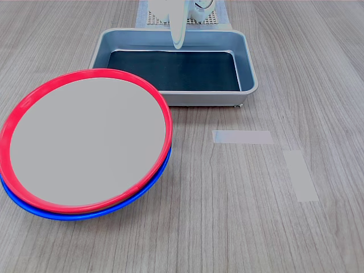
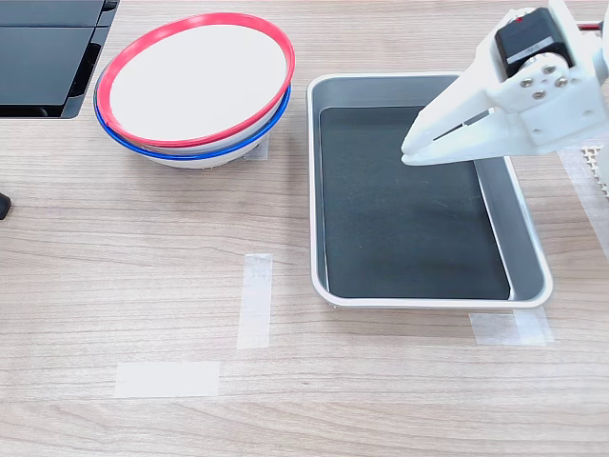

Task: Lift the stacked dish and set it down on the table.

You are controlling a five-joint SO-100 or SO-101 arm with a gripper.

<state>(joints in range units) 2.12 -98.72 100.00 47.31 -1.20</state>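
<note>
red-rimmed dish [image 1: 88, 142] atop blue-rimmed plate [image 1: 85, 211]

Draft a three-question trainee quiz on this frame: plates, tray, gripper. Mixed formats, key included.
1. True or false: the red-rimmed round plate is nested on top of the blue-rimmed round plate.
2. Multiple choice: the white plastic gripper is above A) the red-rimmed plate, B) the grey metal rectangular tray, C) bare wood-grain table.
3. Fill in: in the second exterior view, the tray lies to the ____ of the plates.

Key: 1 true. 2 B; its jaws look nearly closed, holding nothing. 3 right.
</note>
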